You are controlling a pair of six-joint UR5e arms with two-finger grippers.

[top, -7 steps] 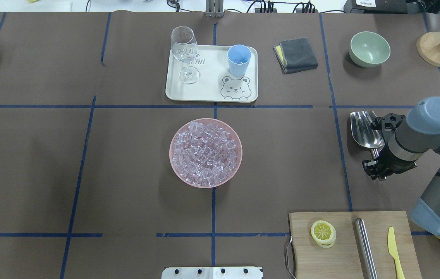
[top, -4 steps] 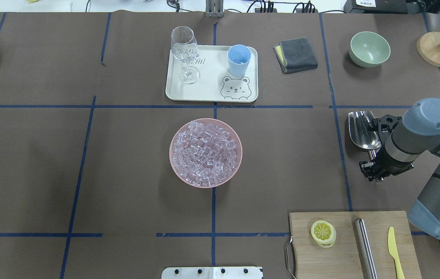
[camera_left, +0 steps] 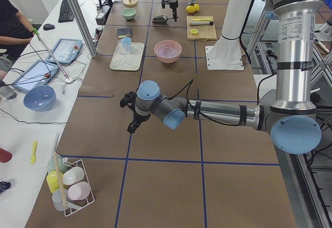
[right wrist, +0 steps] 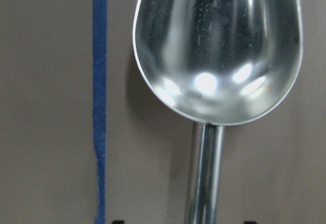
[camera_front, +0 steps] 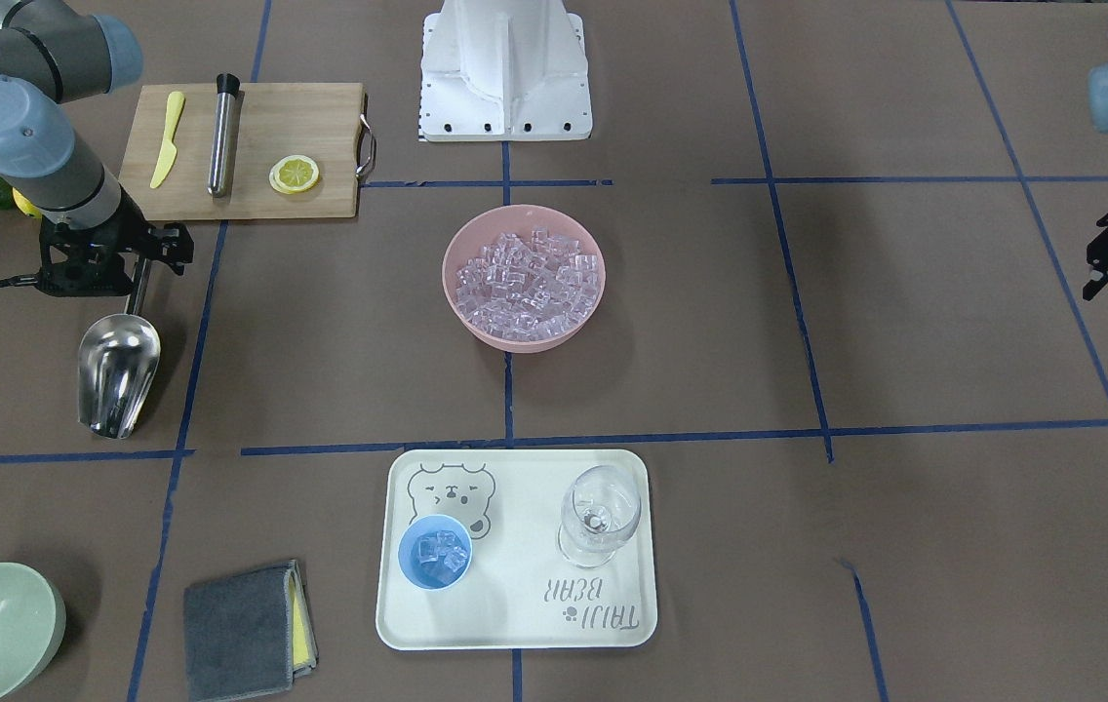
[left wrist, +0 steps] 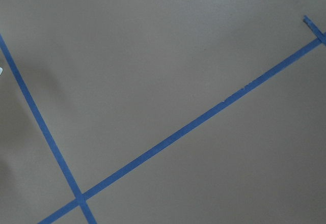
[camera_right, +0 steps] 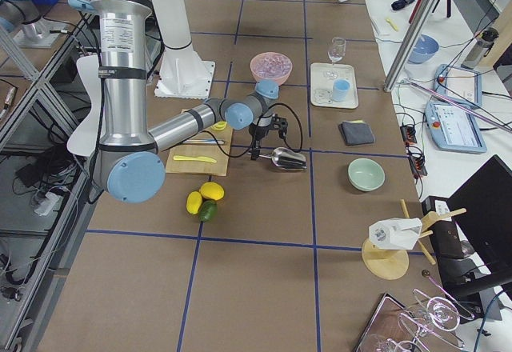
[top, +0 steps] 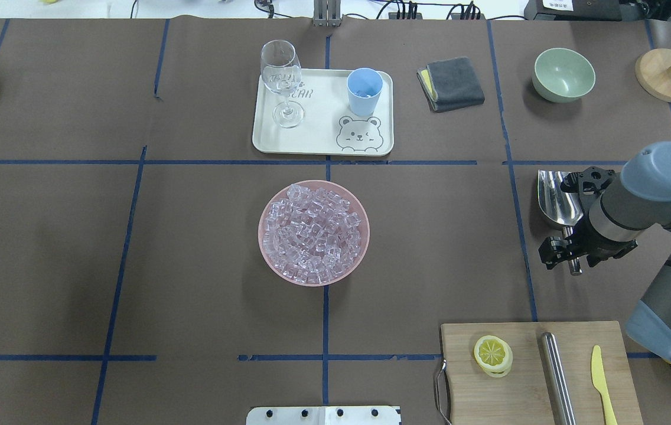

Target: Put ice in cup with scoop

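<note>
The steel scoop (top: 555,198) lies on the table at the right, trough empty, as the right wrist view (right wrist: 219,46) shows. My right gripper (top: 569,252) is open over its thin handle, with the fingertips wide apart on either side. The ice (top: 313,233) fills a pink bowl (camera_front: 464,317) at the table's middle. The light-blue cup (top: 364,91) stands on the white tray (top: 318,141) and holds a few cubes (camera_front: 437,554). My left gripper (camera_front: 1095,273) looks open and empty, far off to the left over bare table.
A wine glass (top: 281,82) shares the tray. A grey cloth (top: 451,82), a green bowl (top: 563,74) and a wooden stand (top: 668,75) are at the back right. A cutting board (top: 533,378) with a lemon slice, a steel rod and a yellow knife lies front right.
My right gripper has opened around the scoop's handle and lifted slightly. The handle's end now shows behind it. The trough has turned slightly.
</note>
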